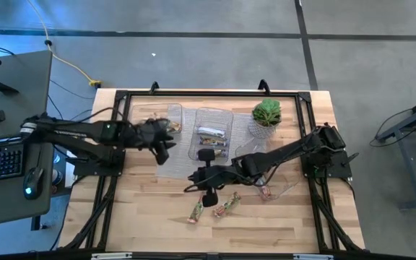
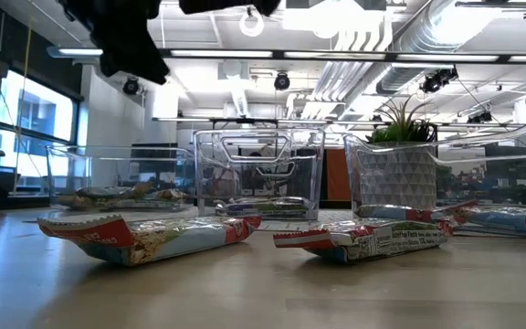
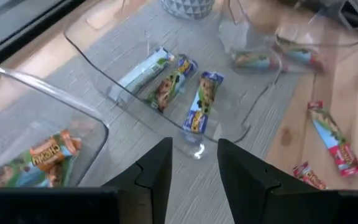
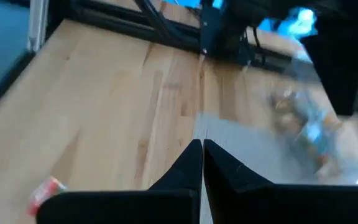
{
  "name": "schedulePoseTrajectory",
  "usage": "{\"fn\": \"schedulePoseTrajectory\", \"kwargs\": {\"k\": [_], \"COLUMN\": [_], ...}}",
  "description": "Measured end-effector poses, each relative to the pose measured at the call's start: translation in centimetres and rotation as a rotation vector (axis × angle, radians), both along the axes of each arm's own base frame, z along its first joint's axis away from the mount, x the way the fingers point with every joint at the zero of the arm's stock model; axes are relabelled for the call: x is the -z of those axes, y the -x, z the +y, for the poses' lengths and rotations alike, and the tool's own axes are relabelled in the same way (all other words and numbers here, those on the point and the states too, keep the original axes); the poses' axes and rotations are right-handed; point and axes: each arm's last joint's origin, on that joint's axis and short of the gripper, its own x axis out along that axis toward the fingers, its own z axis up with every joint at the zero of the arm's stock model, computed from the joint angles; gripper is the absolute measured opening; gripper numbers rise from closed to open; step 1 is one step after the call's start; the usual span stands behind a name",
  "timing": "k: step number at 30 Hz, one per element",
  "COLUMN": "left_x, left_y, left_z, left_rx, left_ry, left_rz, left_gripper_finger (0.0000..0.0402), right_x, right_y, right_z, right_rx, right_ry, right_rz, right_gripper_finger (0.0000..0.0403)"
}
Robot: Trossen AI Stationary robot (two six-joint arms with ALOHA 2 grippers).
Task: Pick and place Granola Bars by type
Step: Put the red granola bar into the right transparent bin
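The Granola Bars lie in several places. Three blue-and-yellow ones [image 3: 179, 90] lie flat in the middle clear tray [image 1: 211, 133], and orange ones [image 3: 42, 162] lie in the left clear tray [image 1: 161, 119]. Two red-ended bars [image 1: 196, 211] [image 1: 226, 208] lie flat on the wood near the front, and another [image 1: 266, 193] lies to their right. My left gripper [image 1: 166, 141] [image 3: 194, 168] hovers open between the left and middle trays, with nothing between its fingers. My right gripper [image 1: 193, 179] [image 4: 202, 155] is shut and empty above the table's middle, pointing toward the left edge.
A small potted plant [image 1: 266, 115] stands at the back right beside the middle tray. A third clear tray [image 3: 278, 56] with bars sits toward the right. A grey mat [image 1: 172, 162] lies under the trays. A black frame [image 1: 121, 94] rims the table.
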Motion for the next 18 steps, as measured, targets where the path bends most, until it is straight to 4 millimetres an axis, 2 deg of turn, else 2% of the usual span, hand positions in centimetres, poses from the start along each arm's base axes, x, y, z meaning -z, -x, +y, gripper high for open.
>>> {"fn": "schedulePoseTrajectory", "kwargs": {"k": [3, 7, 9, 13, 18], "left_x": [0.5, 0.7, 0.7, 0.7, 0.8], "left_y": [0.1, 0.1, 0.1, 0.0, -0.1], "left_z": [-0.8, -1.3, -1.3, -1.3, -1.3], "left_rx": [-0.001, 0.002, -0.004, -0.007, -0.008], "left_ry": [-0.018, -0.016, -0.006, -0.006, -0.007], "left_rz": [0.010, -0.001, -0.007, -0.003, 0.001], "left_gripper_finger": [0.0124, 0.0124, 0.0124, 0.0124, 0.0124], "right_x": [0.4, 0.6, 1.2, 2.7, 2.9], "right_y": [0.3, 0.5, 1.0, 2.1, 3.0], "right_z": [0.3, 0.4, 0.4, 1.1, 2.8], "right_rx": [0.049, 0.025, -0.053, -0.273, -0.286], "right_ry": [-0.208, -0.249, -0.239, -0.113, -0.015], "right_rz": [0.052, 0.096, 0.197, 0.367, 0.379], "right_gripper_finger": [0.0000, 0.0000, 0.0000, 0.0000, 0.0000]}}
